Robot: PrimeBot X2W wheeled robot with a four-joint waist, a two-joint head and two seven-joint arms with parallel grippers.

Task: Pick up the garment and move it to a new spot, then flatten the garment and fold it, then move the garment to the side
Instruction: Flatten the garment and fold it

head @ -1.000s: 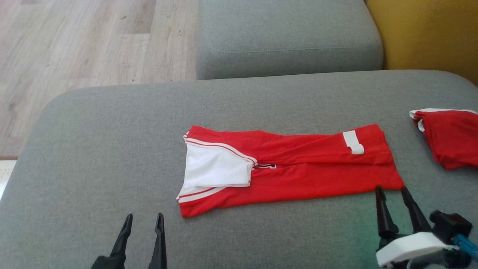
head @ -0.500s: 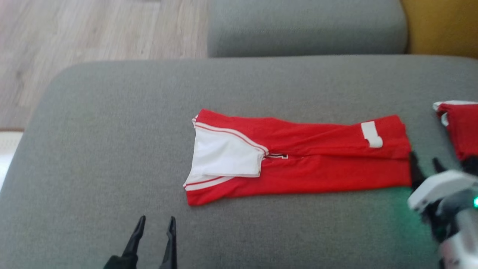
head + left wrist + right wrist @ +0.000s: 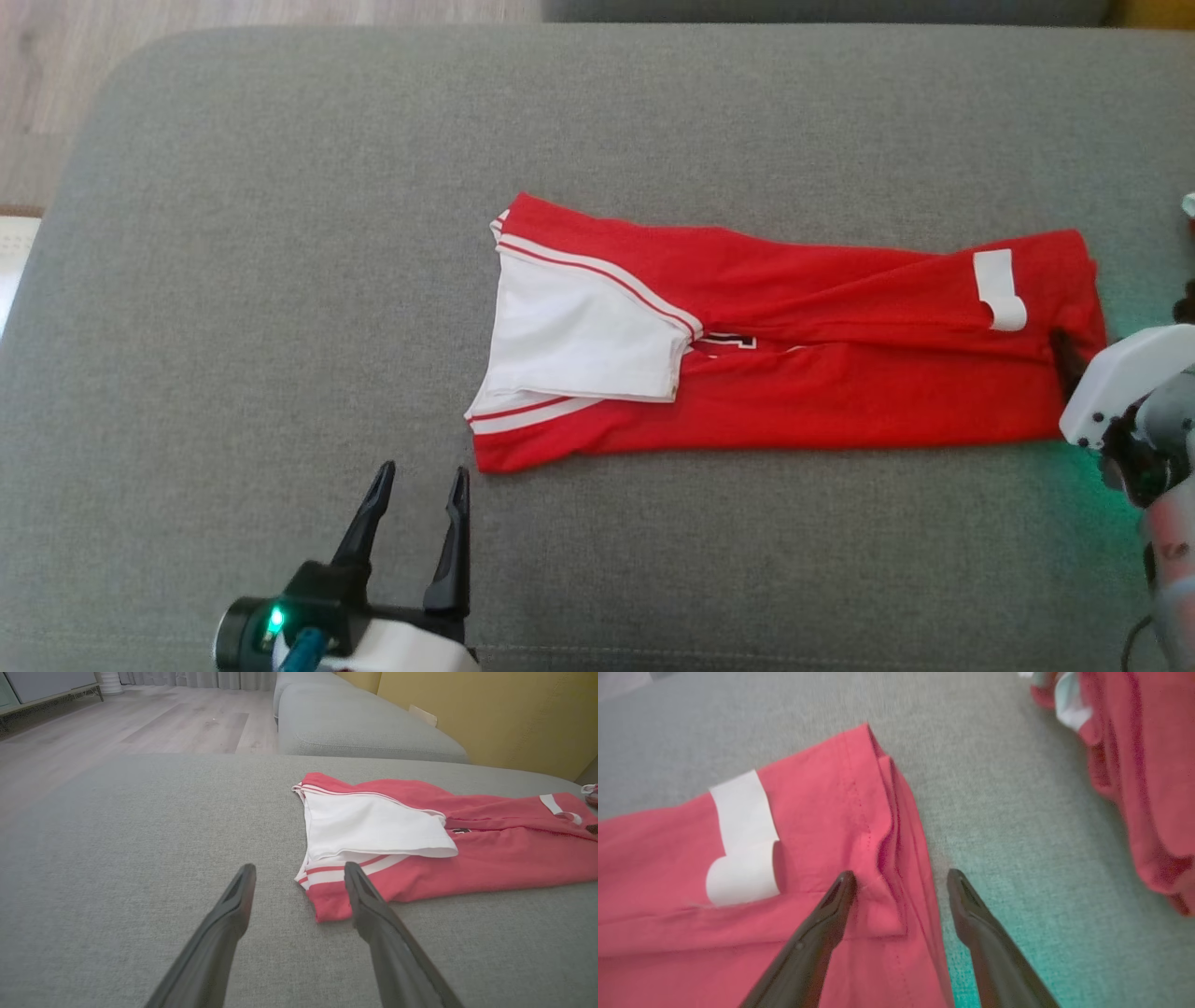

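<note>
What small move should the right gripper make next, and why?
Probably close the right gripper: its open jaws straddle the end edge of the red jersey, one finger over cloth, the other over the grey sofa cushion. The left gripper, also open, sits short of the collar-end corner.

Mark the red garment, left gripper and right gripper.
red garment (image 3: pixel 840 401), head view, on its red body cloth.
left gripper (image 3: pixel 423 467), head view, midway between its fingertips.
right gripper (image 3: pixel 901 874), right wrist view, midway between its fingertips, over the garment's edge.
</note>
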